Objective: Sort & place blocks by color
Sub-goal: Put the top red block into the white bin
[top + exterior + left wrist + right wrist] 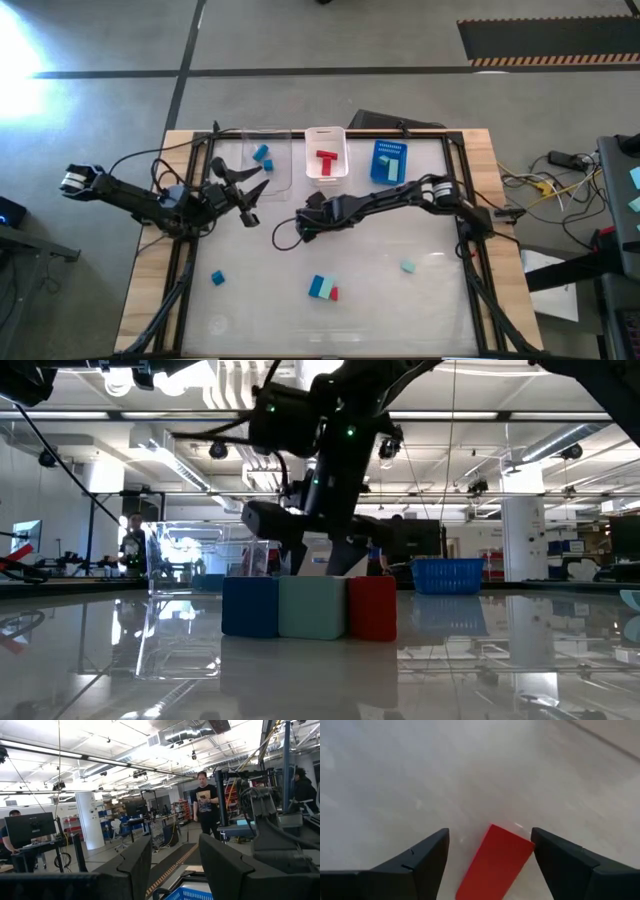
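Note:
My right gripper point(303, 226) point(490, 837) hangs open low over the table's middle. A red block point(496, 861) lies flat on the table between its two fingers; the gripper hides it in the high view. My left gripper point(248, 193) point(175, 850) is open and raised beside the clear bin point(266, 160), holding nothing. On the table lie a blue block point(217, 277), a teal block point(408, 266), and a touching row of blue point(250, 605), teal point(312, 608) and red point(372, 607) blocks near the near edge. My right gripper comes at the red block from above, one finger on each side. The block's far corner point(530, 844) lies right beside one finger point(542, 845), and I cannot tell whether they touch. The block rests flat on the table.
Along the far edge stand three bins. The clear bin holds blue blocks point(262, 155), the white bin point(326, 140) a red T-shape point(326, 162), and the blue bin point(389, 148) teal blocks point(391, 167). Cables run along the table frame. People stand in the room beyond.

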